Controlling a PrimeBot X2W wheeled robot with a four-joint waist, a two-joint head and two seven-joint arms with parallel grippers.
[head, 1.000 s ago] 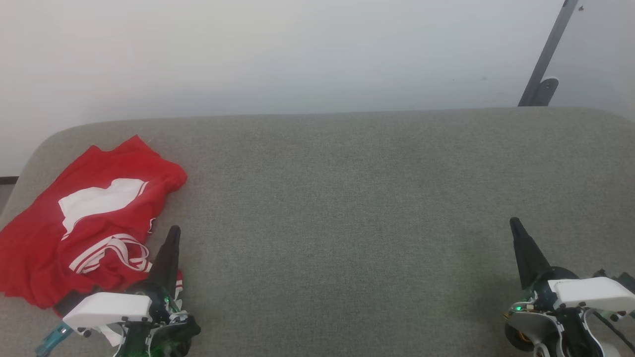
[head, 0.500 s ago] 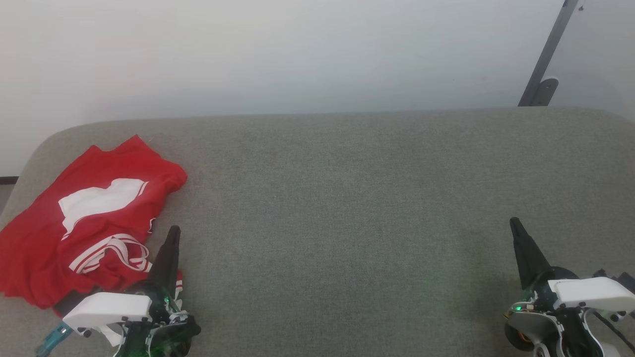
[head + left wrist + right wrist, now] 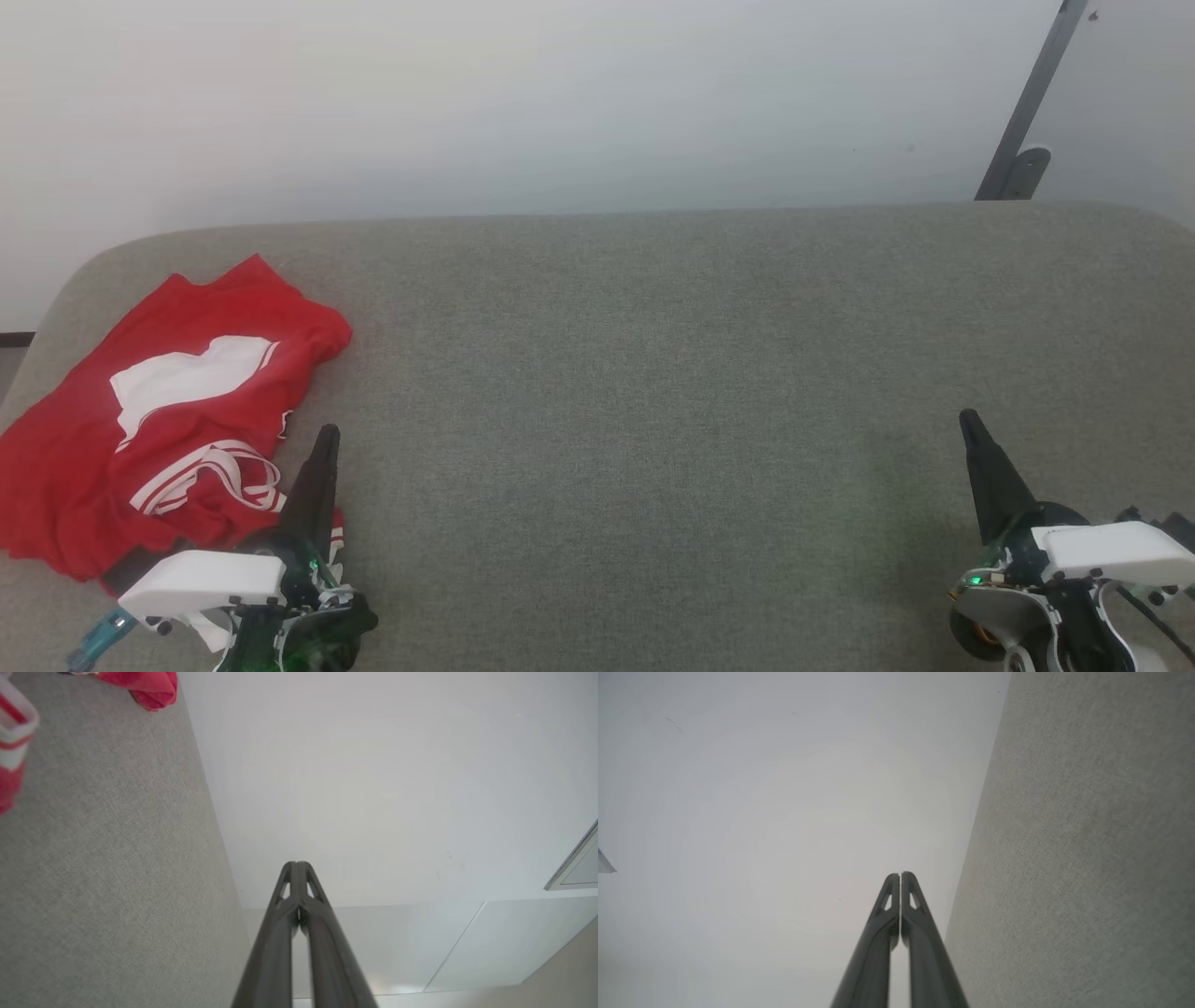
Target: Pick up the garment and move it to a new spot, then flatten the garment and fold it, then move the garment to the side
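my left tool [image 3: 327, 433] and right tool [image 3: 967, 418] are pressed together, empty; the crumpled red shirt [image 3: 75, 467] lies on the table [image 3: 653, 373] beside the left.

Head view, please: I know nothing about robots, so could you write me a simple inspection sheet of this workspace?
Surface: grey fabric-covered surface, flat, mostly bare.
Job's things: red garment with a white patch, crumpled at the left end, not yet flattened or folded.
Clutter: nothing seen.
Hands: left hand shut, holding nothing, beside the garment's near edge; right hand shut, holding nothing, over bare fabric at the right.
Cables: thin dark cable by the right wrist.
Surroundings: pale wall behind; slanted dark bar at upper right.
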